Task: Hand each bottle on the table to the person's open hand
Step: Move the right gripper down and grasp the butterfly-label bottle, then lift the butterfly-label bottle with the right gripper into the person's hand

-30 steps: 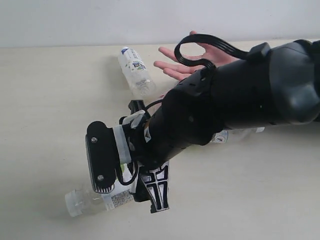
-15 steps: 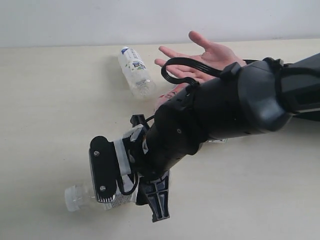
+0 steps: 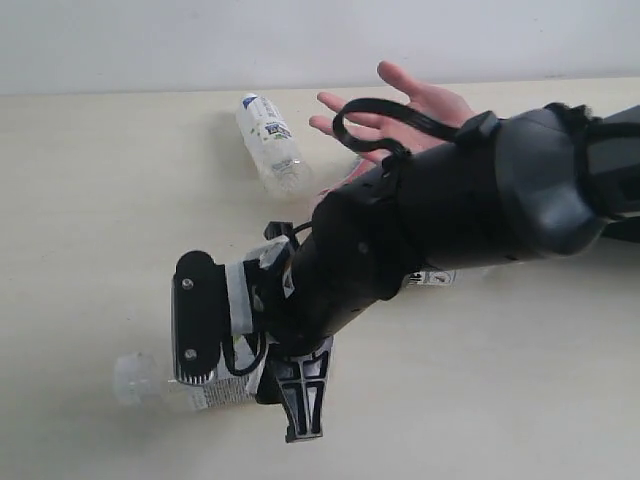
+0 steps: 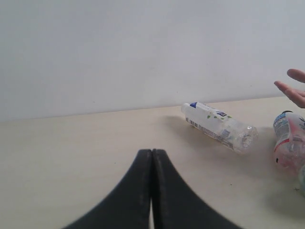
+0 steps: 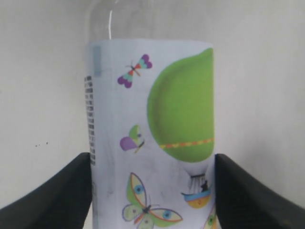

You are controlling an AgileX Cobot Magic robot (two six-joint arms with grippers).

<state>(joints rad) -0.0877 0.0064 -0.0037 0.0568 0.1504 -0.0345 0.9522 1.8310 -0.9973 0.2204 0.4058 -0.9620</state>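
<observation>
- The green-apple bottle [image 5: 152, 95] is held on its side just off the table [image 3: 90, 220], at the near left of the exterior view. Its clear end points left and its long axis runs roughly across that view.
- The right gripper [image 3: 245, 392] straddles the labelled middle of the bottle. One finger sits on each flank, so the jaws cross the bottle's width rather than its length.
- In the right wrist view both fingers lie flush against the label's edges with no gap showing. I judge the jaws to be closed on the bottle at about its full width.
- The bottle appears to be just lifted off the table.
- The person's open hand [image 3: 430, 105] waits palm up at the far side of the table, to the right of the bottle and beyond the right arm. The carry would therefore run back along that arm's own line.
- The left gripper [image 4: 151, 191] has its fingers pressed together and holds nothing. It sits apart from this bottle, so the right arm is the nearer one.
</observation>
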